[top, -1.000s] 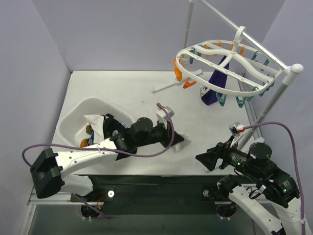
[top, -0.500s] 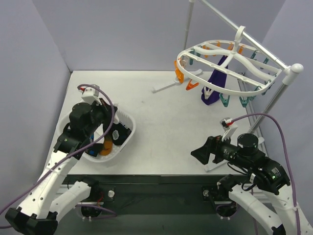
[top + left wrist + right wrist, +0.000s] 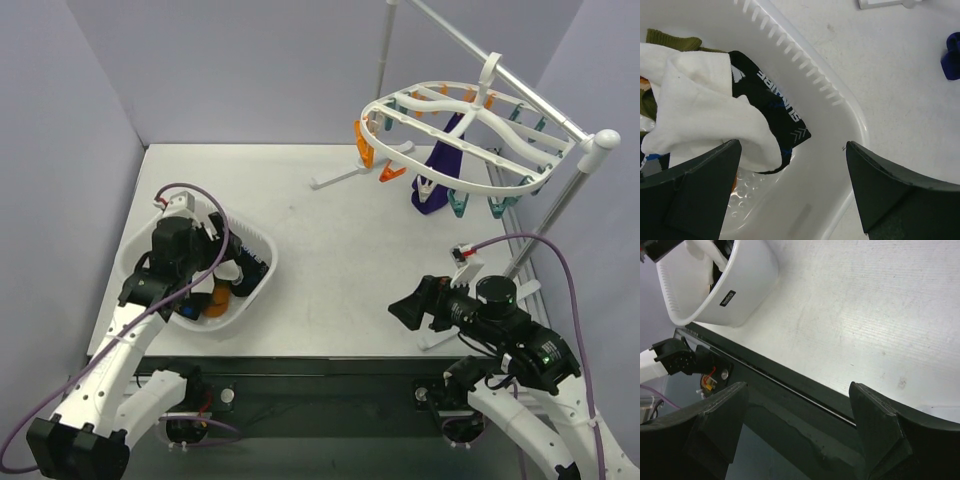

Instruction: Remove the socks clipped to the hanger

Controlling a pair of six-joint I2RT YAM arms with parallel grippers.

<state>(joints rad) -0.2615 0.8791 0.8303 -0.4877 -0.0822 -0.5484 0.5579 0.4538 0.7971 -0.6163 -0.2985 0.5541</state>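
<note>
The hanger (image 3: 480, 112) hangs at far right, one dark purple sock (image 3: 437, 172) clipped beneath it; a white sock (image 3: 700, 105) and a black sock (image 3: 772, 107) lie in the tub (image 3: 840, 165) at left. Your left gripper (image 3: 792, 147) hovers over the tub, jaws spread and empty; your right gripper (image 3: 799, 387), likewise spread, hovers near the table's (image 3: 880, 315) front edge.

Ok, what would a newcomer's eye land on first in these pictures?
The big white hanger at back right, one dark purple sock dangling among its teal and orange clips. At near left, the left gripper stands open over a white tub where a white sock lies on a black printed sock.
</note>
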